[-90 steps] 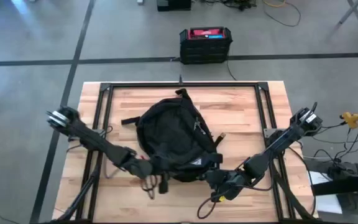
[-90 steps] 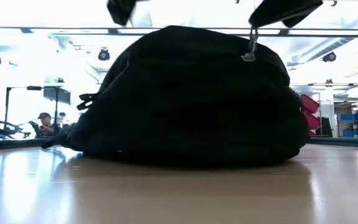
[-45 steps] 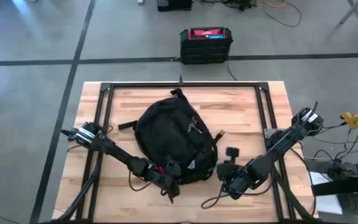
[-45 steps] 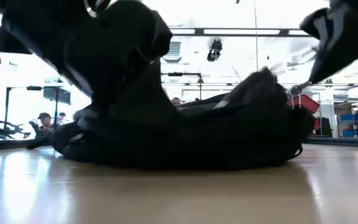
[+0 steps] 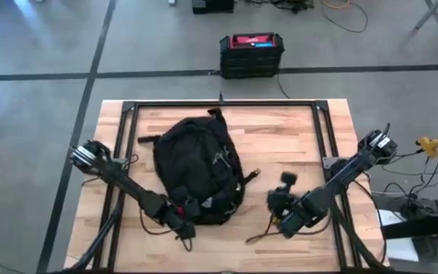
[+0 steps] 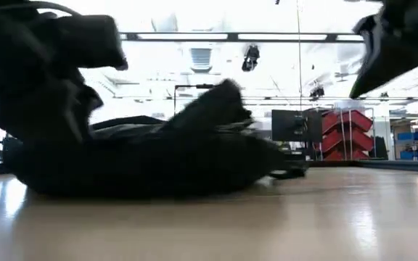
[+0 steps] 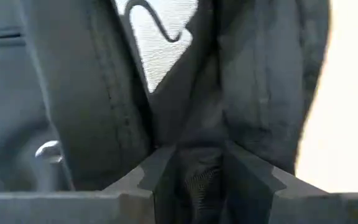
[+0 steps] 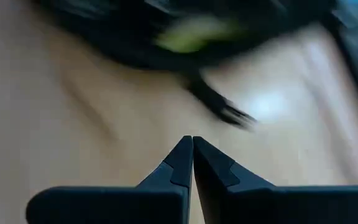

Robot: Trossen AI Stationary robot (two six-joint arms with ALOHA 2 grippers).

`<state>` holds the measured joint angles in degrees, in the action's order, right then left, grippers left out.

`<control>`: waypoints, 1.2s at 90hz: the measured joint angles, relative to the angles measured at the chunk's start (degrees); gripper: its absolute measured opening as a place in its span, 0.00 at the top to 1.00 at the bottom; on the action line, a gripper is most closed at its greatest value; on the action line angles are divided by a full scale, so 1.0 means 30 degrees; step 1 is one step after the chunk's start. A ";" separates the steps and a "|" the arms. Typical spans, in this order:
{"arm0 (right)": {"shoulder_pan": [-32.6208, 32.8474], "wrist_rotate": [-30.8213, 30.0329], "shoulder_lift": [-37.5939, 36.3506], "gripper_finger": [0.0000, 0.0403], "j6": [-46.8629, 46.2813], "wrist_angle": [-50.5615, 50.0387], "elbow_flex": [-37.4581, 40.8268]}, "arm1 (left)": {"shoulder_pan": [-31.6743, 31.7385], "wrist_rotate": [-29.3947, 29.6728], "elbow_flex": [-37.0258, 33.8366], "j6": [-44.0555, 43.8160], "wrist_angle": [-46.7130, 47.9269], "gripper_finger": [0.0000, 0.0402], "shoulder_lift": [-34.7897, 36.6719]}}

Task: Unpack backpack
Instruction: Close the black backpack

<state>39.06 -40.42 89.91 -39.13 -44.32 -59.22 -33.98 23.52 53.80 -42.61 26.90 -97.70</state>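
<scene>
On the near left part of the table (image 5: 295, 125), my left gripper (image 5: 181, 224) is clamping a fold of the backpack (image 5: 196, 164) at its near edge. My left wrist view is showing the two fingers (image 7: 151, 177) drawn in on a band of dark fabric and mesh, with a thin gap between them filled by the cloth. A metal zip pull (image 7: 48, 150) is hanging just beside that fold.

Compared with a second ago, the backpack is lying further toward my left side and is looking much flatter. Earlier it was standing as a high rounded dome in the low view; now it is slumping into a low, spread shape with one flap or corner poking up. That is telling me my left arm is dragging and tipping the bag, not yet opening it.

My right gripper (image 5: 284, 186) is hovering over bare wood, well apart from the bag, in about the same spot where it was a second ago. Its fingers (image 8: 185, 158) are pressed together with nothing between them. A strap end (image 8: 219, 106) is trailing on the table ahead of it.

For the unpacking, I judge this is early work: the bag is being repositioned, no contents are showing on the table, and I cannot tell whether any zip is open.
</scene>
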 joint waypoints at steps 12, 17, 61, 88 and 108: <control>-0.0397 0.0734 0.0022 1.00 0.4949 0.6523 0.0563 | -0.0036 0.0913 0.0001 -0.0174 0.2564 0.71 0.3279; -0.1038 0.1105 0.0022 1.00 0.6443 0.7956 0.0716 | -0.0036 0.1172 -0.0023 -0.0071 0.2466 0.71 0.4364; -0.8280 0.5621 0.3406 1.00 1.0362 1.5436 0.2296 | 0.2220 0.5173 -0.1436 0.3937 -0.2435 0.71 0.4645; -1.0154 0.8630 0.8224 1.00 1.2612 1.9797 -0.0551 | 0.2936 0.3388 -0.4038 0.3168 -0.8815 0.71 0.0984; -1.0078 0.8800 0.9617 1.00 1.4841 1.9702 -0.2907 | 0.2867 0.2232 -0.3962 0.2973 -0.9988 0.71 -0.0176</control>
<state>8.83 -14.02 118.76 5.39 14.79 -67.94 -25.37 30.22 41.91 -33.69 -3.06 -98.23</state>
